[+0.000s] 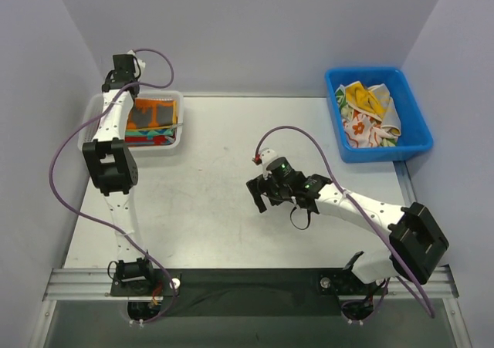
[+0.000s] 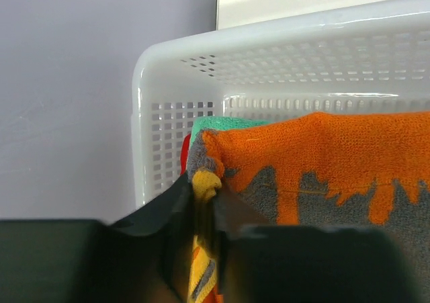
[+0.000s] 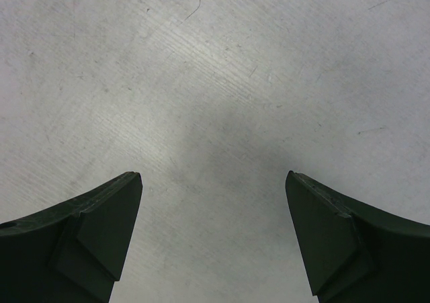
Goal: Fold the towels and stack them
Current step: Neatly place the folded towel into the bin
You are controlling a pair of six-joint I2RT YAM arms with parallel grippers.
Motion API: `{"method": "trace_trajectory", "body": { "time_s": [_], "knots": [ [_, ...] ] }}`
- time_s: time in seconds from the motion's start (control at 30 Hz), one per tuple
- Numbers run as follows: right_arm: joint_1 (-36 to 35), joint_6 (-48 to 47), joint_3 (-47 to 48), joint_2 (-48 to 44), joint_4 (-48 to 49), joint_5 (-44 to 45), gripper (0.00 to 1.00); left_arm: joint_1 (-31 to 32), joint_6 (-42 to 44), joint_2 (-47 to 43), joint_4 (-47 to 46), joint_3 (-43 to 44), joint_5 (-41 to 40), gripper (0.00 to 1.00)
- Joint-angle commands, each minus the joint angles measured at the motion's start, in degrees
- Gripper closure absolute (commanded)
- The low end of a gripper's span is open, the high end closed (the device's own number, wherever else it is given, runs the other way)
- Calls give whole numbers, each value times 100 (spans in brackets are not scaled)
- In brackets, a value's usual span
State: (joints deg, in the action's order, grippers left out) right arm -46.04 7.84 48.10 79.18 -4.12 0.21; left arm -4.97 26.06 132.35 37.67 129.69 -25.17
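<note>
A grey towel with orange border and lettering (image 1: 152, 115) lies on top of folded towels in the white mesh basket (image 1: 182, 124) at the back left. In the left wrist view this towel (image 2: 322, 162) covers a teal towel (image 2: 225, 123) and a red one (image 2: 184, 156). My left gripper (image 2: 205, 197) is shut on the grey towel's near corner, where a yellow edge (image 2: 205, 182) bunches between the fingers; in the top view it (image 1: 131, 101) is at the basket's left end. My right gripper (image 1: 264, 199) is open and empty above bare table (image 3: 213, 182).
A blue plastic bin (image 1: 417, 143) at the back right holds crumpled towels, one yellow (image 1: 361, 95) and one floral white (image 1: 361, 128). The basket's wall (image 2: 175, 54) stands close to the left wall of the enclosure. Purple cables loop off both arms.
</note>
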Motion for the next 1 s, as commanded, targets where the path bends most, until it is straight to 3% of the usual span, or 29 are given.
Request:
{"method": "trace_trajectory", "body": {
  "time_s": [0.0,0.03,0.1,0.13,0.33,0.5,0.57,0.7,0.97],
  "knots": [
    [43,-45,253,71,-168,-161,9,-39,109,71,-251,268,-251,67],
    [43,-37,262,89,-177,-170,9,-39,92,54,-269,224,-287,54],
    [43,-45,288,89,-186,-179,9,-48,57,36,-330,128,-479,40],
    [43,-45,288,72,-194,-179,9,-39,31,-7,-374,101,-585,29],
    [51,-72,200,-218,-212,-47,9,-144,-636,-498,-418,57,-964,14],
    [51,-72,156,-385,-221,120,9,-215,-1785,-1044,-436,-584,17,20],
    [43,-10,147,-420,-221,111,9,-320,-2209,-1238,-497,-1004,423,31],
    [43,34,51,-604,-221,137,9,-644,-3464,-1397,-875,-1788,1432,40],
    [43,192,-318,-1044,-195,322,9,-1181,-4653,-1309,-1464,-3115,2332,39]
  ]
}}
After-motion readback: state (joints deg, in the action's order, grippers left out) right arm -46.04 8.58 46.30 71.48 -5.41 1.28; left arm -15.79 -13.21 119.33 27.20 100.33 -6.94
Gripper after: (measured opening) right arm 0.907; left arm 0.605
